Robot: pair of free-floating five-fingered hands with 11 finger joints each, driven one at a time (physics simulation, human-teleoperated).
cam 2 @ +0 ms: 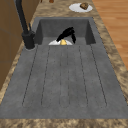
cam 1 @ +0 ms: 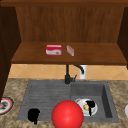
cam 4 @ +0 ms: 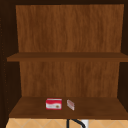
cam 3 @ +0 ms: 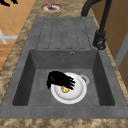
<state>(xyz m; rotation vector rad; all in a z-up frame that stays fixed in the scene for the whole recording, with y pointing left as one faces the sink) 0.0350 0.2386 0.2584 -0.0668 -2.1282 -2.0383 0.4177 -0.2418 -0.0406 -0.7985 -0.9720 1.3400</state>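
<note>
Yellow item (cam 3: 65, 89) on plate (cam 3: 75, 96), just under right hand (cam 3: 58, 79)

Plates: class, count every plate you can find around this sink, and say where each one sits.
3. A white plate lies in the sink basin under the right hand. A red-rimmed plate sits on the left counter, and a white plate with food on the right counter. Others may be hidden.

A white round plate (cam 3: 72, 93) lies flat on the floor of the sink basin, in the lower middle of the right side view. A small yellow piece (cam 3: 65, 89) sits on the plate near its centre, partly covered from above.
</note>
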